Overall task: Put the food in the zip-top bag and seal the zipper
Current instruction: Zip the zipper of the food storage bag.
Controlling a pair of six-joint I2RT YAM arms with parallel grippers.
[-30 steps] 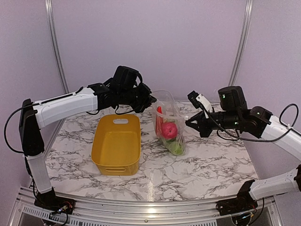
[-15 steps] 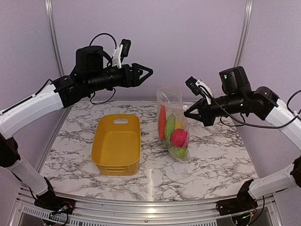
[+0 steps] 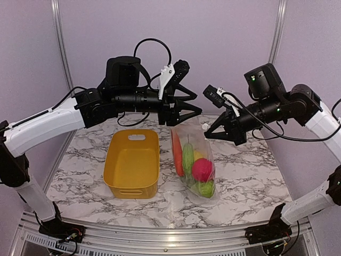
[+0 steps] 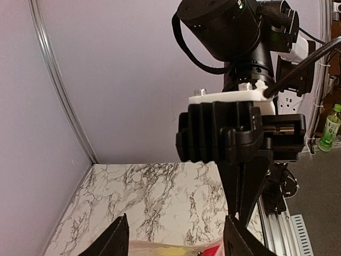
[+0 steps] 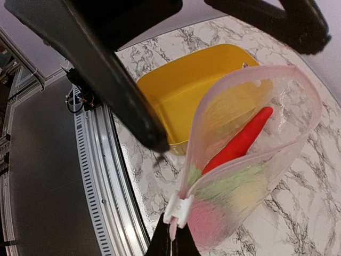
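The zip-top bag (image 3: pixel 194 160) is hanging over the table (image 3: pixel 250 176), just beside the yellow tub (image 3: pixel 132 160), and its bottom seems to be clear of the table. The food is sitting inside it: a carrot (image 3: pixel 176 154), a cucumber (image 3: pixel 188 157), a red apple (image 3: pixel 202 169) and something green (image 3: pixel 205 188) at the bottom. No food is showing in the tub.

The right tool (image 3: pixel 209 133) is pinching one end of the bag's top edge. It is squeezed tight on the plastic, right under a small white clip (image 5: pixel 178 208). The left tool (image 3: pixel 187 116) is hovering just above the other side of the bag's mouth. Its two fingers are spread wide and it is holding nothing.

The zipper (image 5: pixel 250 71) is standing open in a big loop, so I think the closing step is just starting. To do it well, the left tool is probably needing to come down and pinch the white clip beside the right tool's tips. Then the two tools could pull gently apart so the loop goes flat and straight. That way the clip could press the strip together from one end to the other. Pulling too hard could tip the bag and shake the food about.

No writing is showing on the bag or the tub. A green bottle (image 4: pixel 331 127) is standing far off at the edge of the left wrist view, but its label is too small to read.
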